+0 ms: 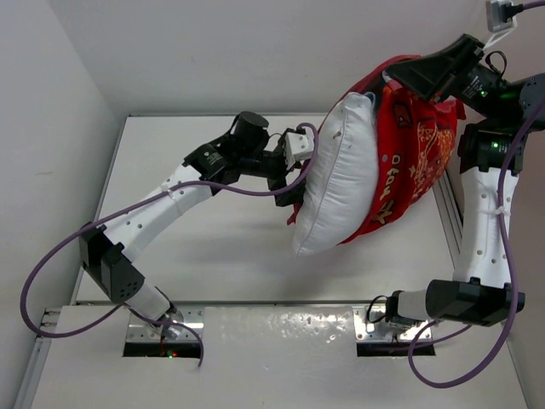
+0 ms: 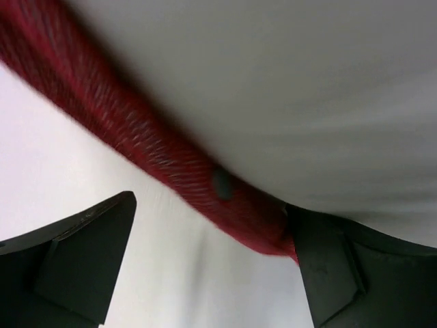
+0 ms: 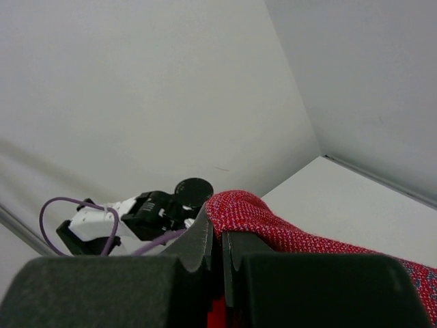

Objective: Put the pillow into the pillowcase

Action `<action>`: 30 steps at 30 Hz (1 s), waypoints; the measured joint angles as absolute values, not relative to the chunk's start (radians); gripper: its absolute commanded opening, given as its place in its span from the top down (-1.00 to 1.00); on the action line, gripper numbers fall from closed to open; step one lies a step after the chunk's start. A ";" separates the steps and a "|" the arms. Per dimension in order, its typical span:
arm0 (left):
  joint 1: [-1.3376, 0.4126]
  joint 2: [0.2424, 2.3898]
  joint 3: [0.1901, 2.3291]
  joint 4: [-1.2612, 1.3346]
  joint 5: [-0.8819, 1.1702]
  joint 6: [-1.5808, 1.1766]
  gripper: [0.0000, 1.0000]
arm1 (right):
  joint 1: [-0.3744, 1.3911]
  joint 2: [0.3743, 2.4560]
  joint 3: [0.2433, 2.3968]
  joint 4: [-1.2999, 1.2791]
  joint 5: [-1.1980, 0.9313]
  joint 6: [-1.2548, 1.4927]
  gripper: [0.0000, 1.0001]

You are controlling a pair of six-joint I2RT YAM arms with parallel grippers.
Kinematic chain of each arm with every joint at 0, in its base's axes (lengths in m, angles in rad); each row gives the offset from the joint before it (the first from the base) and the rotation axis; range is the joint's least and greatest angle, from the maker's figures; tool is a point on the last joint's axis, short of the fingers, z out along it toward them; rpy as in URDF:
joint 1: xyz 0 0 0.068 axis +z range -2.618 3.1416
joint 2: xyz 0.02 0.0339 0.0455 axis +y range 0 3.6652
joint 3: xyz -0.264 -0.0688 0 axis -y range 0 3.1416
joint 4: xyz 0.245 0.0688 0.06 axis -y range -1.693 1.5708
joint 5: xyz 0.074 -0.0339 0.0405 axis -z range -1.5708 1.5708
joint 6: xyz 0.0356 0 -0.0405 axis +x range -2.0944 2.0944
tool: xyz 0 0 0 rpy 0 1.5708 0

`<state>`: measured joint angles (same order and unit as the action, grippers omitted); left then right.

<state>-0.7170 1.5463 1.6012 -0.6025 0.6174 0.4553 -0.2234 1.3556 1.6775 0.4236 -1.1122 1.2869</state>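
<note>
Hanging from the right gripper [image 3: 220,236], which is clamped shut on its red hem, the pillowcase [image 1: 413,162] is up above the desk [image 1: 213,247]. Pillow [image 1: 336,170] partly inside (white bulk bulging out leftward). Left gripper [image 2: 208,229] spread wide, astride the case's lower red edge, holding nothing.

A white table [image 1: 204,256] stands enclosed by white walls [image 1: 213,51]. A glossy panel [image 1: 281,328] lies along its near edge. Above its far right corner hangs the right arm's wrist camera, partly cropped.
</note>
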 measured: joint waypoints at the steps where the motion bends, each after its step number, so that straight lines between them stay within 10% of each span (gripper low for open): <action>1: -0.718 1.551 1.583 -0.587 0.596 0.448 -0.83 | -0.223 1.356 1.678 0.424 -1.113 1.288 1.00; 8: -0.710 1.566 1.467 -0.509 0.504 0.445 0.08 | -0.223 1.355 1.678 0.424 -1.134 1.291 1.00; 12: -0.698 1.566 1.457 -0.500 0.548 0.440 1.00 | -0.223 1.355 1.678 0.424 -1.135 1.291 1.00; 20: -0.461 1.559 1.532 -0.578 0.668 0.407 1.00 | -0.218 1.378 1.731 0.237 -1.063 1.187 1.00; 30: 0.121 1.556 2.280 -0.558 0.818 0.234 1.00 | -0.150 1.601 2.054 0.099 -0.991 1.242 1.00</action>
